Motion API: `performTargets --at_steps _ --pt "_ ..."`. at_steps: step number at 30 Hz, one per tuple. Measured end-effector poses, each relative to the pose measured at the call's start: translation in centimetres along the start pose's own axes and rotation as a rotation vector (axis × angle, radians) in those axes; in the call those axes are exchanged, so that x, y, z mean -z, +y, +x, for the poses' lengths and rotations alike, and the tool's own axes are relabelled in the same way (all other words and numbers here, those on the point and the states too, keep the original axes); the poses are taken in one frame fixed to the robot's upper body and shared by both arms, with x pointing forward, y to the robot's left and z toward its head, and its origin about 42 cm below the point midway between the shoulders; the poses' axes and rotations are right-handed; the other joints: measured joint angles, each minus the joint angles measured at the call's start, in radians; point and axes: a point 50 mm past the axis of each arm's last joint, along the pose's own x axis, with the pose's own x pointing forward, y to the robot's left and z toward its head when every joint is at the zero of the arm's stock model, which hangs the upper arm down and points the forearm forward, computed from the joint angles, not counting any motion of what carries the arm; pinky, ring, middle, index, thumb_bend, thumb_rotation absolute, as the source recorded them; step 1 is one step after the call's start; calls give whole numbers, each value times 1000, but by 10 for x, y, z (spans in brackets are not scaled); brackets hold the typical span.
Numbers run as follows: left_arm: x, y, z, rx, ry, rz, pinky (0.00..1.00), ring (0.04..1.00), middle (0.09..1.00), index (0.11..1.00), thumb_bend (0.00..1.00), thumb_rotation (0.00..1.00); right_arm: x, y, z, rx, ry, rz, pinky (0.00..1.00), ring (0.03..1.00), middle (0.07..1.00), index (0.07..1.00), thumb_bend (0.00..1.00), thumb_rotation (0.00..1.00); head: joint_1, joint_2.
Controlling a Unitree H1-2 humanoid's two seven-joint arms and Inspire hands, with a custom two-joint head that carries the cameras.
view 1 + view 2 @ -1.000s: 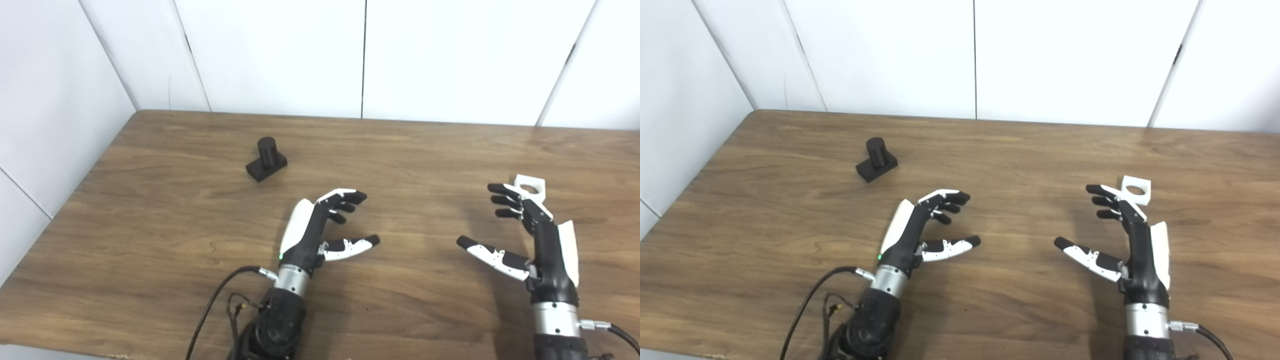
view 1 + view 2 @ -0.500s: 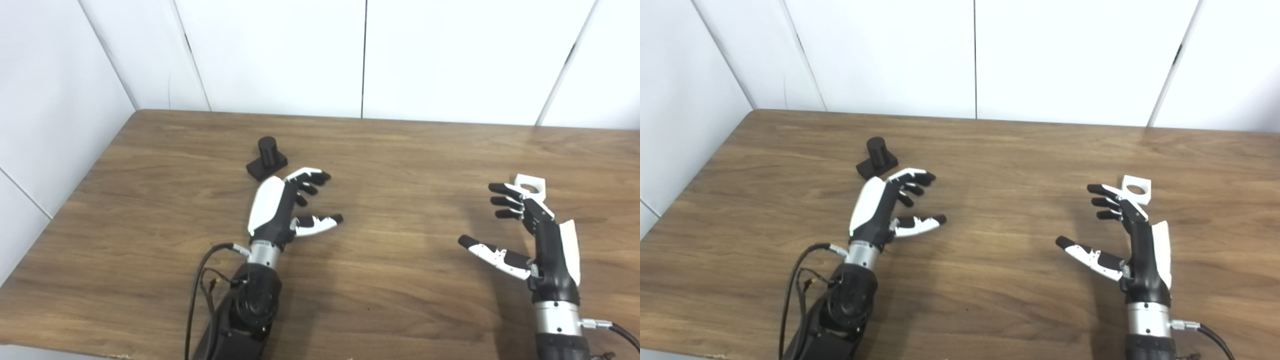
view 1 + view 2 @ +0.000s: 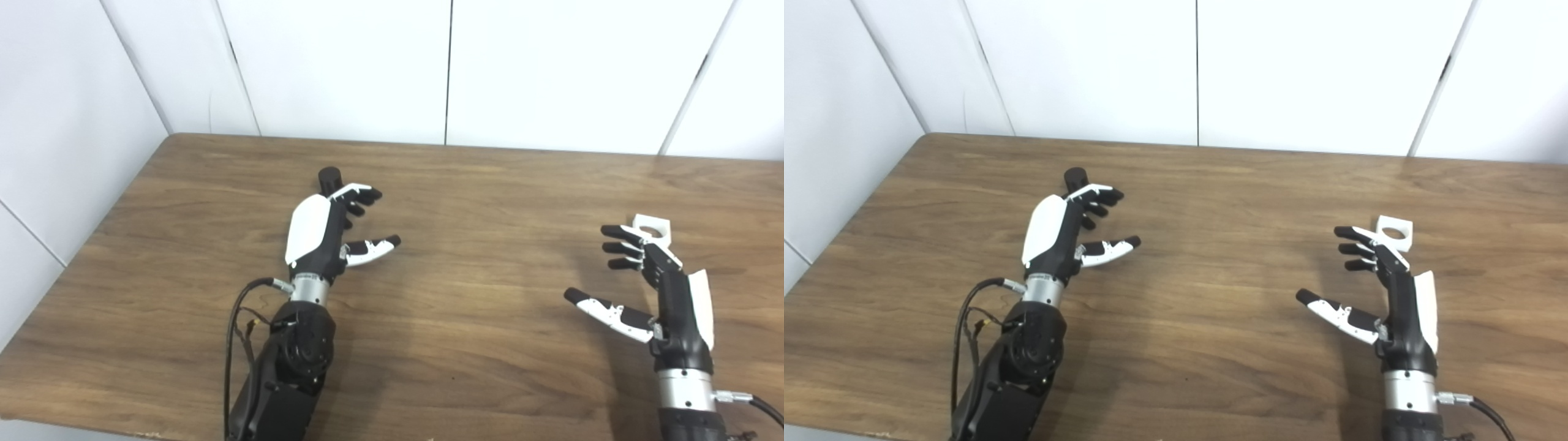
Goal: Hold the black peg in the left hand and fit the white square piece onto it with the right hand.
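Black peg [image 3: 329, 176] unheld | left hand [image 3: 331, 229] wide | right hand [image 3: 649, 288] wide | no writing legible

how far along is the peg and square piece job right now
Nothing is finished yet. In hand: the left hand is open and reaching at the black peg, which stands on the table mostly hidden behind it; no grasp shows. The right hand is open near the white square piece, which lies on the table. Left: grasp both parts, then fit the piece onto the peg.

Bright, even light; soft shadows on the table [image 3: 490, 343]; slightly soft focus.
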Motion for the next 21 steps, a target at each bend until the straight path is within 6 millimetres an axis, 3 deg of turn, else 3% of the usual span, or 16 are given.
performTargets --at_steps 21 --pt "10 21 16 -122 17 140 595 825 834 660 700 260 1 0 1 0 -3 5 644 716 763 706 676 103 3 -2"
